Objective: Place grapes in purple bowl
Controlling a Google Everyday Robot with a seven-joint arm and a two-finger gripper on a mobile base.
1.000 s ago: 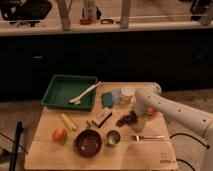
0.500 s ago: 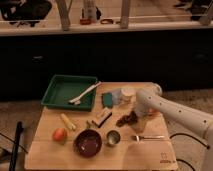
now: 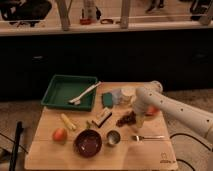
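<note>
The grapes [image 3: 125, 119], a small dark reddish-purple bunch, lie on the wooden table right of centre. My gripper [image 3: 137, 120] hangs from the white arm [image 3: 165, 105] that reaches in from the right, and it sits right at the grapes' right side, low over the table. The purple bowl [image 3: 88, 143] stands near the front edge, left of the grapes, with its inside bare.
A small metal cup [image 3: 113, 138] stands between the bowl and the grapes. A fork [image 3: 148, 137] lies in front of the gripper. An orange fruit [image 3: 60, 134], a yellow piece [image 3: 68, 121], a green tray [image 3: 60, 95], a green sponge [image 3: 107, 100] and a white cup [image 3: 127, 94] are also on the table [image 3: 150, 157].
</note>
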